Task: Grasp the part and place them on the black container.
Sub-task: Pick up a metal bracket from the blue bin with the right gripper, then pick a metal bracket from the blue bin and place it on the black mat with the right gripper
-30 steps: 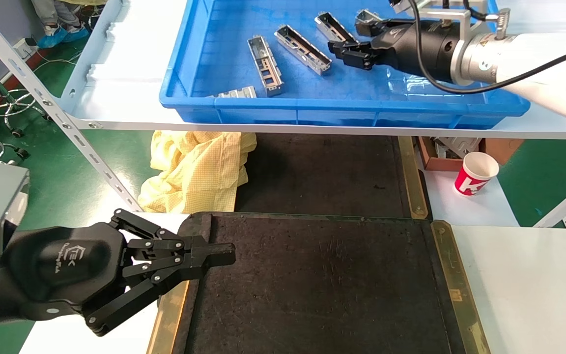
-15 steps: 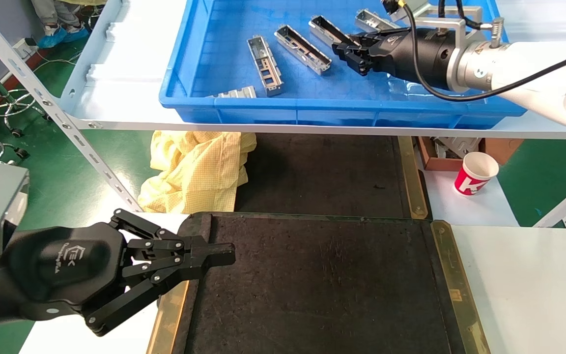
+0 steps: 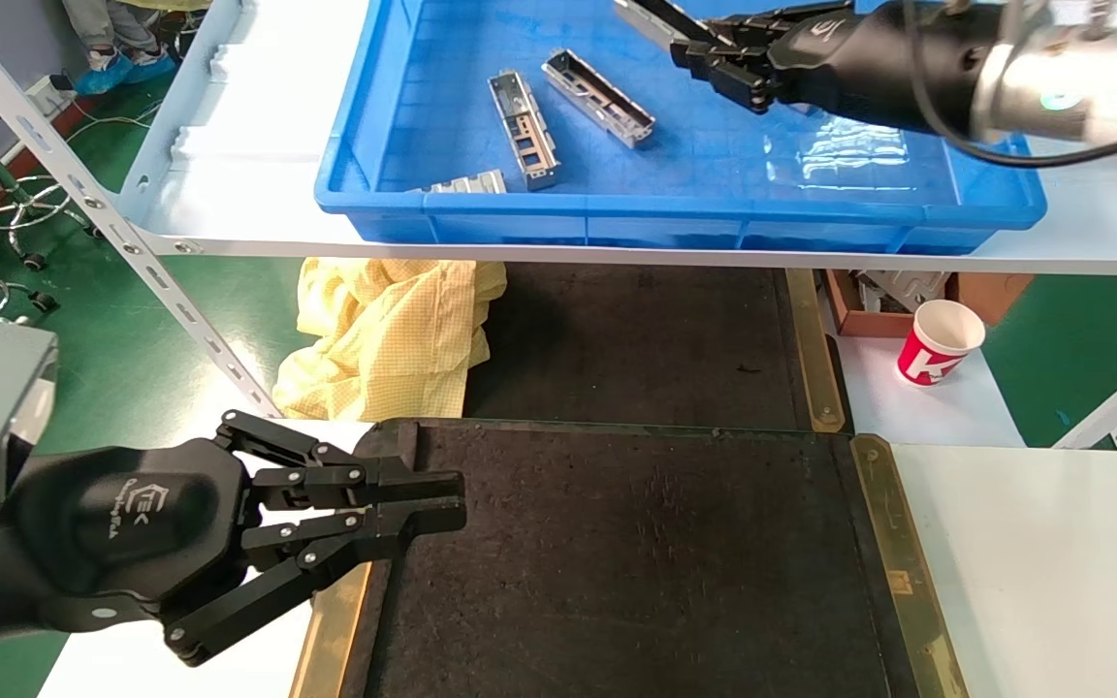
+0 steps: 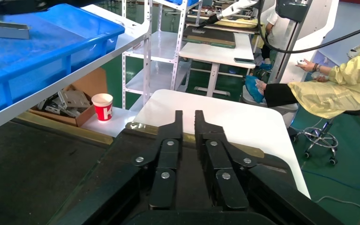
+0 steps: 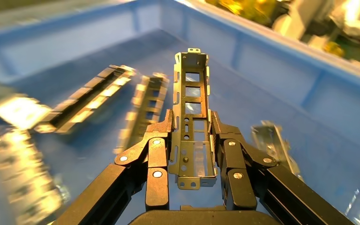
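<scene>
Right claw (image 5: 191, 140) clamps the part (image 5: 192, 112), its far end cropped overhead.

Black linkage hands (image 3: 423, 499), silver screws, perhaps logos.

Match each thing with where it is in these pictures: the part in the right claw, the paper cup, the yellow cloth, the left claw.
Things:
1. part in right claw
2. paper cup
3. yellow cloth
4. left claw

Places:
A. at the black container's left edge
B. under the shelf, right of the black surface
C. above the blue bin
D. under the shelf, left of the black surface

Pairs: 1-C, 2-B, 3-D, 4-A
</scene>
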